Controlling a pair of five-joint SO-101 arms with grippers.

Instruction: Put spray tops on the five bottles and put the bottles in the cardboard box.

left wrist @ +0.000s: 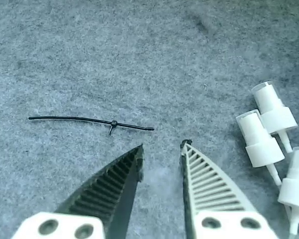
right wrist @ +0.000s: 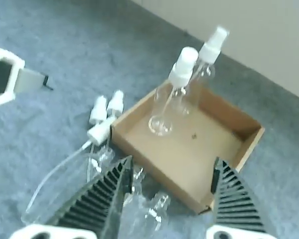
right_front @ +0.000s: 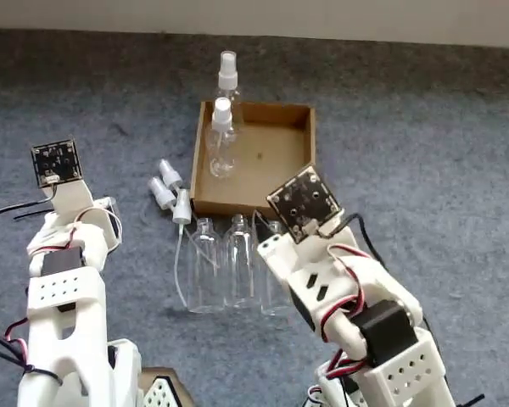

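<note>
A cardboard box (right_front: 271,161) (right wrist: 199,149) lies at the table's middle. One clear bottle with a spray top (right_front: 222,140) (right wrist: 169,94) stands inside it at its left wall. A second capped bottle (right_front: 227,78) (right wrist: 208,57) stands just inside the far wall. Three uncapped bottles (right_front: 237,263) (right wrist: 144,211) sit side by side before the box's near wall. Three loose spray tops (right_front: 168,191) (left wrist: 261,139) (right wrist: 102,112) lie left of the box. My left gripper (left wrist: 162,148) hovers open over bare carpet beside the tops. My right gripper (right wrist: 172,163) is open above the uncapped bottles.
A thin black cable tie (left wrist: 89,121) lies on the grey carpet ahead of the left gripper. The right arm's body (right_front: 356,305) stands close to the right-hand uncapped bottle. Open carpet stretches right of the box and at the far left.
</note>
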